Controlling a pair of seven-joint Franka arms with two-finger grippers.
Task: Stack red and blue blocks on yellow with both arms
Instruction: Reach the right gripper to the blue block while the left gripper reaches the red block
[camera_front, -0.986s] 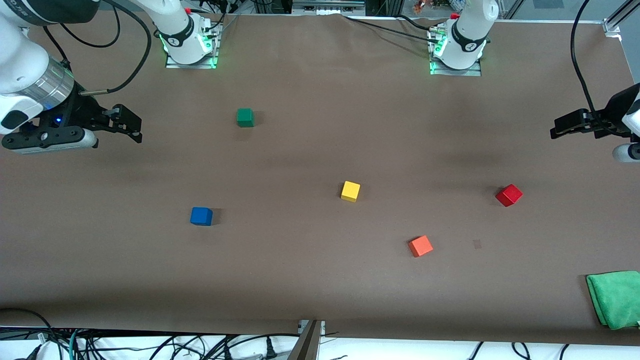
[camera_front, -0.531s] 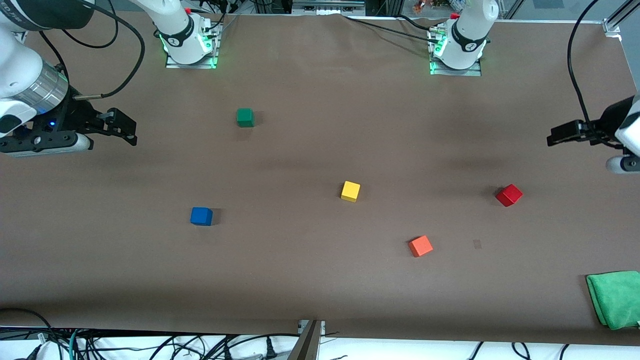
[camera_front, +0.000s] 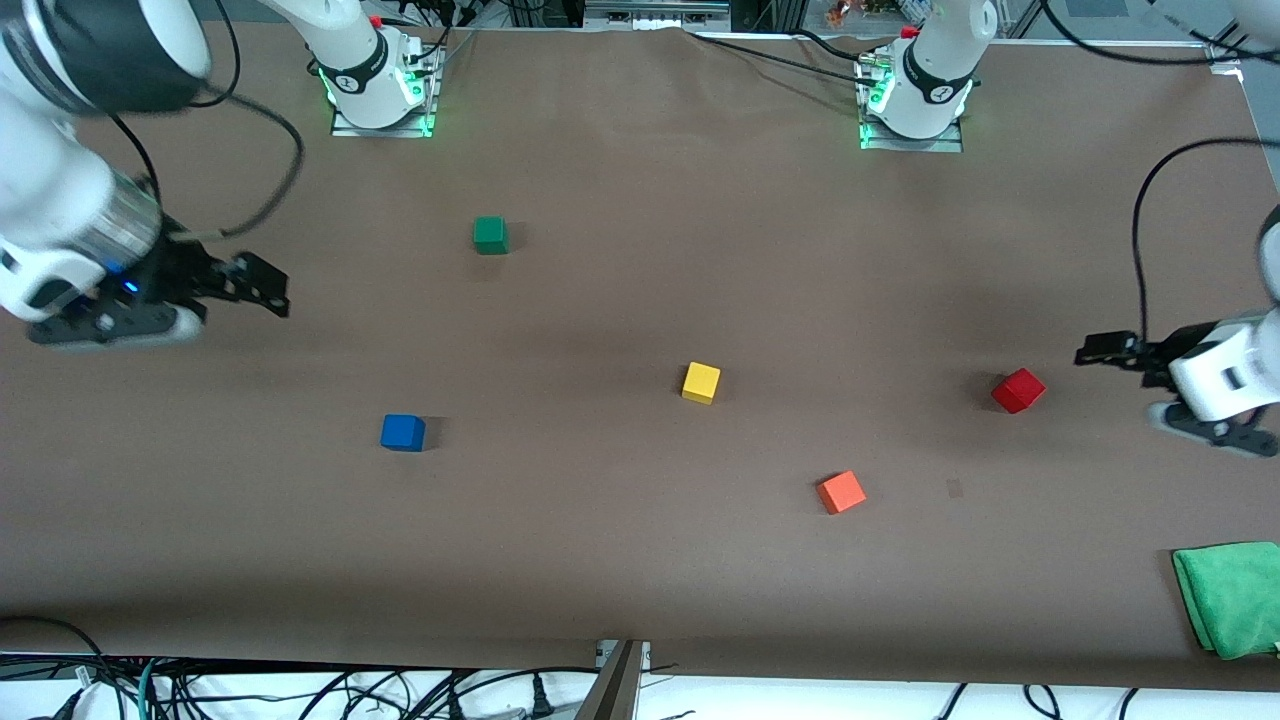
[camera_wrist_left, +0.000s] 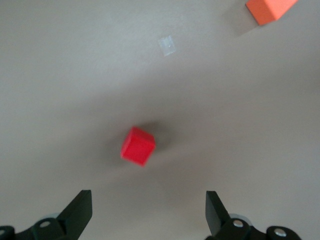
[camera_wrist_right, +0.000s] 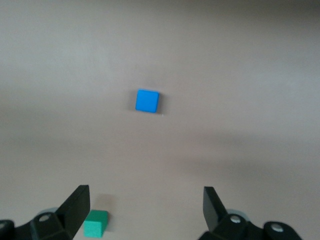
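Observation:
The yellow cube (camera_front: 701, 382) sits mid-table. The deep red cube (camera_front: 1018, 390) lies toward the left arm's end and shows in the left wrist view (camera_wrist_left: 137, 146). The blue cube (camera_front: 402, 432) lies toward the right arm's end and shows in the right wrist view (camera_wrist_right: 147, 100). My left gripper (camera_front: 1100, 354) is open and empty, up in the air beside the red cube at the table's end. My right gripper (camera_front: 262, 286) is open and empty, over bare table at the other end, apart from the blue cube.
A dark green cube (camera_front: 490, 235) sits nearer the arm bases and shows in the right wrist view (camera_wrist_right: 95, 223). An orange-red cube (camera_front: 841, 492) lies nearer the front camera than the yellow cube. A green cloth (camera_front: 1230, 597) lies at the table's corner.
The left gripper has come down toward the red cube. The right gripper has dropped slightly and shifted toward the blue cube. The cubes have not moved.

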